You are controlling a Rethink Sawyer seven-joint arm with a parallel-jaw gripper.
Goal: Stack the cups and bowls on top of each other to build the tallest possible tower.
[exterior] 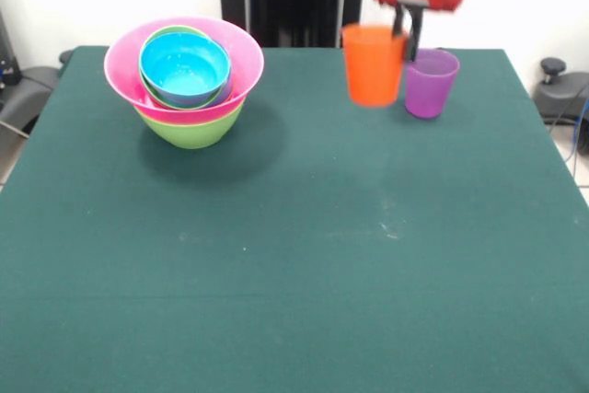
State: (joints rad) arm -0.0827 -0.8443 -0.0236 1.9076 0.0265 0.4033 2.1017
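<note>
1. Green cloth covers the worktop [294, 255], which fills most of the view.
2. On the far left of the worktop stands the tower [184, 80], a nested pile of bowls.
3. At the bottom of the pile is a lime green bowl [191, 129], resting on the cloth.
4. Inside it sits a very wide pink bowl [124, 66], whose rim spreads out past the green one on both sides.
5. Nested in the pink bowl is a second lime green bowl, of which only the rim shows, and within that a cyan bowl [184, 66] sits upright and open at the top.
6. A thin blue edge shows just under the cyan bowl; whether it belongs to a separate bowl is hard to tell.
7. On the far right, well apart from the tower, are the two cups.
8. An orange cup [373, 66] is upright, lifted clear of the cloth.
9. A purple cup [431, 83] stands upright just to its right, close beside it.
10. A red and black arm comes down above the cups, and the tool [410, 32] has two dark fingers [415, 34] showing at the orange cup's right rim, between the two cups.
11. The tool is clenched on the orange cup.
</note>
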